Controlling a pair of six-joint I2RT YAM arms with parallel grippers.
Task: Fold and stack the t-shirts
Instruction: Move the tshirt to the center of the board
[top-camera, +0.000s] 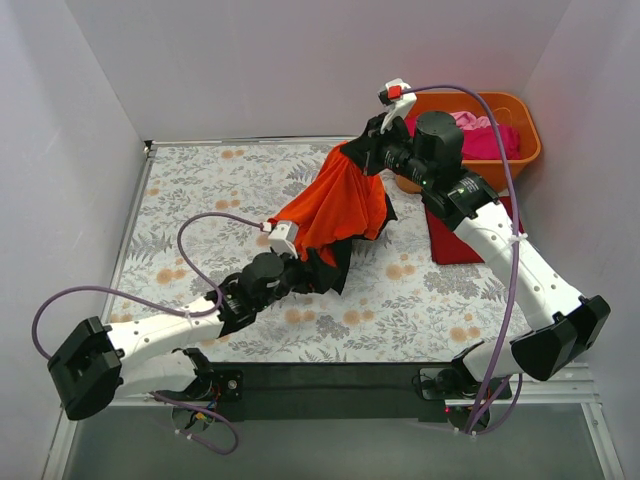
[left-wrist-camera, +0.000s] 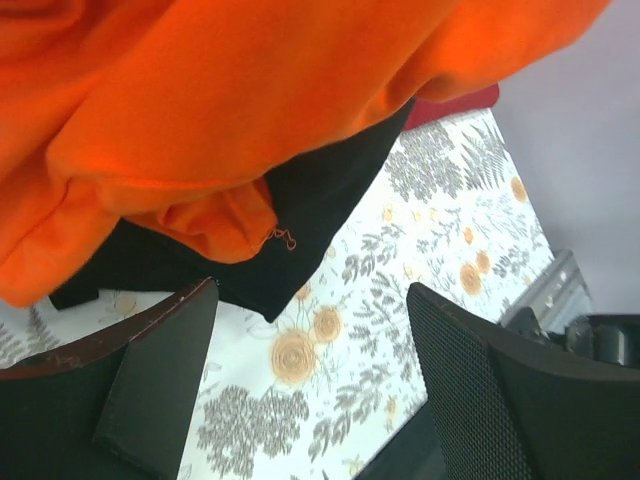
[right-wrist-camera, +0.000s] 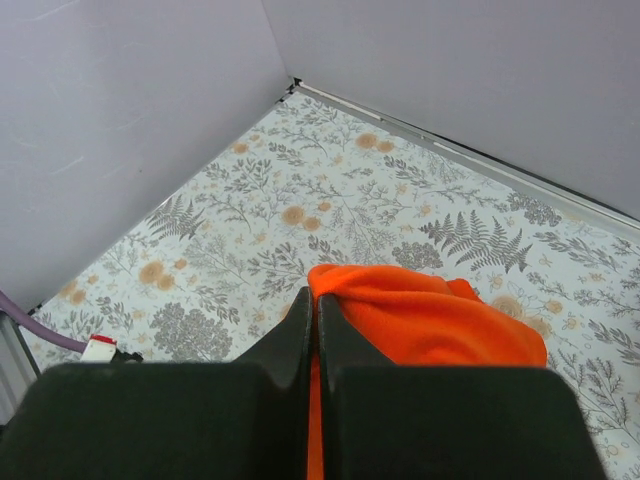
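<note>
My right gripper (top-camera: 352, 152) is shut on a bright orange t-shirt (top-camera: 335, 205) and holds it up over the table's middle; in the right wrist view my right gripper (right-wrist-camera: 315, 300) pinches a fold of this orange shirt (right-wrist-camera: 430, 320). The shirt hangs down with black fabric above the cloth. My left gripper (top-camera: 300, 265) is open and empty under the orange shirt's lower edge (left-wrist-camera: 220, 120), near the black fabric's corner (left-wrist-camera: 300, 210); its jaws (left-wrist-camera: 310, 370) stand wide apart. A dark red shirt (top-camera: 462, 238) lies folded at the right.
An orange plastic tub (top-camera: 520, 150) at the back right holds pink shirts (top-camera: 482, 135). The floral tablecloth (top-camera: 200, 190) covers the table, with walls on three sides. The dark red shirt's edge shows in the left wrist view (left-wrist-camera: 455, 105).
</note>
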